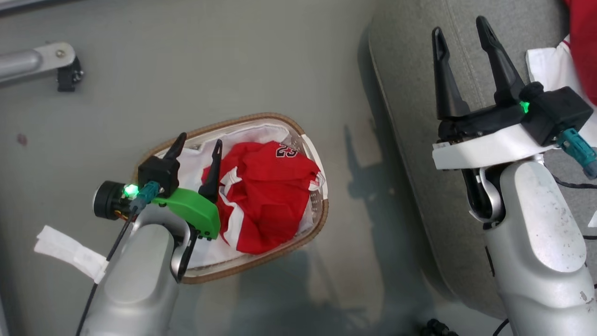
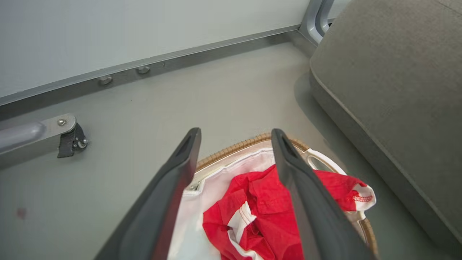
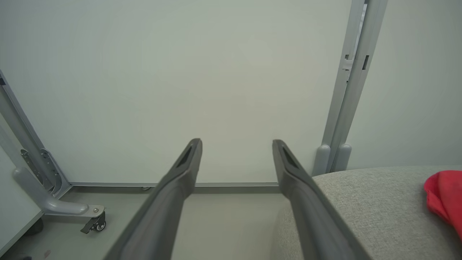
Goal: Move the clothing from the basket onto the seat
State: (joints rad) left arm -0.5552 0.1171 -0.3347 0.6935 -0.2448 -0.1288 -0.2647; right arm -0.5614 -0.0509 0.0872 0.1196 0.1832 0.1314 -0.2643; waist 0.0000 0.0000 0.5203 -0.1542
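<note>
A red jersey [image 1: 266,200] with a number and white trim lies crumpled in the cream basket [image 1: 298,238], on its white liner. My left gripper [image 1: 199,144] hangs open over the basket's left half, its right finger at the jersey's edge; in the left wrist view the jersey [image 2: 260,220] lies between and under my fingers [image 2: 169,191]. A second red garment with white panels [image 1: 576,51] rests on the grey seat [image 1: 410,140] at the far right, also seen as red cloth [image 3: 444,198]. My right gripper [image 1: 459,30] stands open above the seat, empty.
The basket stands on a grey floor, a gap left of the seat's rounded edge. A wheeled metal frame leg [image 1: 51,63] lies at the far left. White tape [image 1: 70,254] hangs from my left arm. A pale wall panel [image 3: 180,72] stands beyond.
</note>
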